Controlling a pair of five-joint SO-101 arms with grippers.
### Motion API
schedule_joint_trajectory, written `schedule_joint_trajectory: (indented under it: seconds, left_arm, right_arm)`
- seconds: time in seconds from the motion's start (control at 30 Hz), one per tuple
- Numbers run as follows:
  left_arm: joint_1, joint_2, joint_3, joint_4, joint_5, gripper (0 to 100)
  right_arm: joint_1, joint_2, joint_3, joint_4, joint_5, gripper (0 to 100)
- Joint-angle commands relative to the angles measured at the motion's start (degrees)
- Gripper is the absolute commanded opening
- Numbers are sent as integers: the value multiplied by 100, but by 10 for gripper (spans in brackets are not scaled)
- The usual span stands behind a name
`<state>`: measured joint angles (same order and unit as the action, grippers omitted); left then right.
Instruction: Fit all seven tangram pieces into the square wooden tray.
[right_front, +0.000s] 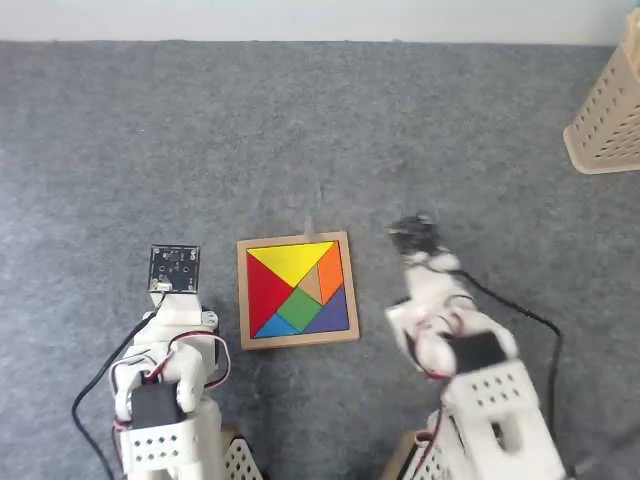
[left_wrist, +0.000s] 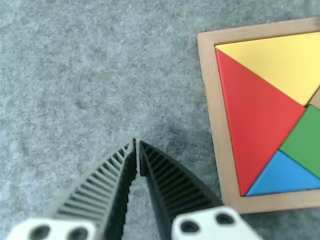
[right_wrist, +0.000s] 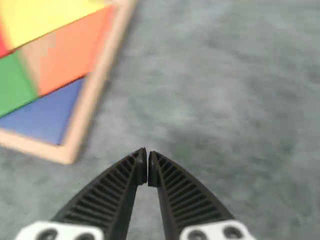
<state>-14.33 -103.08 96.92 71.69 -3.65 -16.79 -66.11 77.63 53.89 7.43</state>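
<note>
Grey carpeted tabletop carries the square wooden tray between the two arms, with seven coloured tangram pieces filling it. The high view adds a cream perforated basket at the far right edge. The left end effector and right end effector are pinched closed and empty, on either side of the tray.

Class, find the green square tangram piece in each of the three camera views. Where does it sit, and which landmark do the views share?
High view: green square low in the middle of the tray.
Left wrist view: green square touching red triangle and blue triangle.
Right wrist view: green square beside the tan piece.
Shared landmark: the tray's wooden rim.
</note>
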Motion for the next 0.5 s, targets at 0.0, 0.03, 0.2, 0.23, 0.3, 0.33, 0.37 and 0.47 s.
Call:
schedule_joint_trajectory:
  seconds: [0.0, 0.03, 0.2, 0.23, 0.3, 0.33, 0.37, 0.47]
  left_arm:
    - [0, -62, -31, 26, -35, 12]
    - [0, -62, -31, 26, -35, 12]
    - [0, -62, -31, 26, -35, 12]
    - [0, -62, -31, 26, -35, 12]
    - [0, -62, -31, 26, -35, 12]
    - [0, -62, -31, 26, -35, 12]
    - [0, -62, -31, 26, -35, 12]
    - [0, -62, -31, 26, -35, 12]
  right_arm:
    - [813, -1103, 413, 84, 440, 9]
    - [971, -1341, 633, 84, 615, 9]
    - [1640, -2475, 1688, 84, 879, 9]
    - [1745, -2703, 1837, 84, 879, 9]
    - [1912, -3073, 1934, 251, 879, 8]
    - [1965, -3292, 1916, 497, 879, 9]
    - [1982, -3459, 1908, 752, 879, 9]
    - [1833, -3785, 1890, 1596, 914, 9]
